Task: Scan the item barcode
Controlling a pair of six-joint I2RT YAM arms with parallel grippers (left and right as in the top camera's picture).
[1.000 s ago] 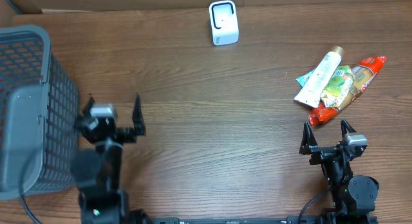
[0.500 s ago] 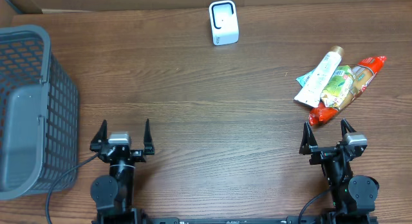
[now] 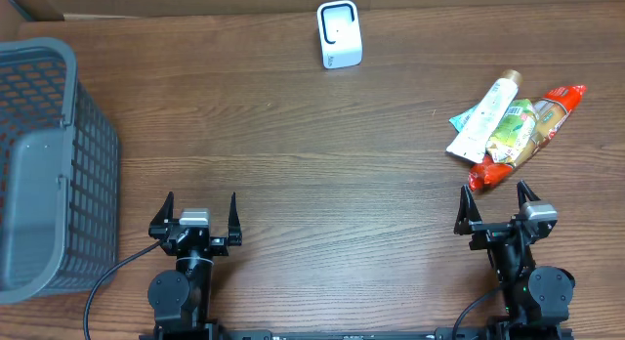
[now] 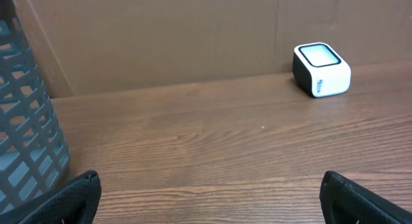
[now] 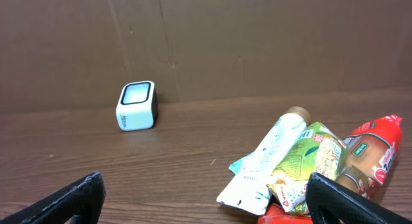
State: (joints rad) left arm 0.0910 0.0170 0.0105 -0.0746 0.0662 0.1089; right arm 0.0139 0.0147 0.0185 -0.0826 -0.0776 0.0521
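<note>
A pile of items lies at the right: a white tube [image 3: 485, 116] [image 5: 267, 156], a green packet [image 3: 513, 132] [image 5: 309, 153] and a red packet [image 3: 545, 120] [image 5: 370, 153]. The white scanner box [image 3: 339, 34] [image 4: 322, 71] [image 5: 136, 105] stands at the far middle of the table. My right gripper [image 3: 494, 198] [image 5: 206, 185] is open and empty, just in front of the pile. Near the front left, my left gripper [image 3: 200, 205] [image 4: 209, 185] is also open and empty, over bare wood. A barcode shows on the green packet.
A grey mesh basket [image 3: 39, 164] [image 4: 26, 134] fills the left side, close to the left arm. A brown cardboard wall [image 4: 193, 37] runs along the table's far edge behind the scanner.
The left arm has drawn back from beside the basket toward the front edge and slightly right, still open. The right arm and the items have not moved.
</note>
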